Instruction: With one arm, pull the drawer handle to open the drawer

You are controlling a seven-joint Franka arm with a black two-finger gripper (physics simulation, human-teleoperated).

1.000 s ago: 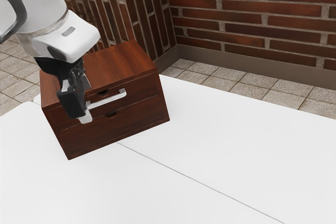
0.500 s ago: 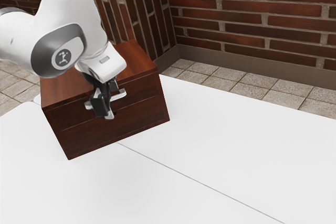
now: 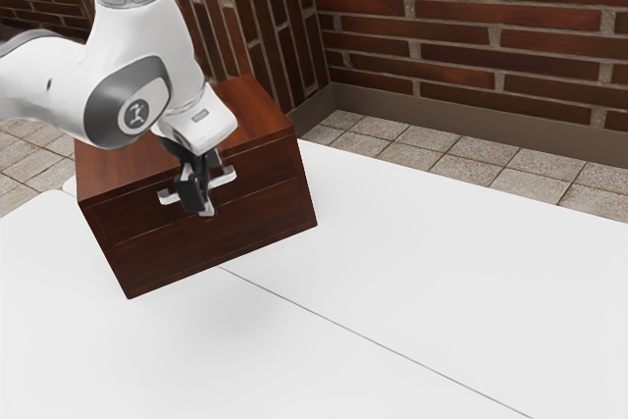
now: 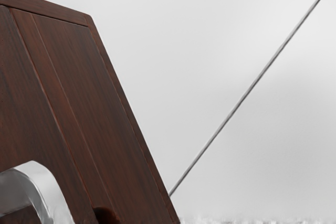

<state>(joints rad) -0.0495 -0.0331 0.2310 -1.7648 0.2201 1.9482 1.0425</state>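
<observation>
A dark wooden cabinet (image 3: 245, 134) with two drawers stands on the white table, toward the exterior view's left. The upper drawer's silver handle (image 3: 226, 175) runs across its front, and that front sits flush with the cabinet. My gripper (image 3: 201, 198) reaches down from the upper left, with its black fingers (image 3: 193, 186) shut on the middle of the handle bar. The wrist view looks down the cabinet front (image 4: 63, 103), and a curved end of the handle (image 4: 31, 187) shows close under my hand.
The white table (image 3: 412, 282) stretches toward the exterior view's right, with a thin seam (image 3: 373, 340) across it. A brick wall (image 3: 471, 26) and a tiled floor (image 3: 491, 159) lie behind. My arm's white links (image 3: 118, 66) hang above the cabinet's left part.
My hand has moved from in front of the cabinet in to the upper drawer's handle and closed on it. In the last half second it shifted only slightly.
</observation>
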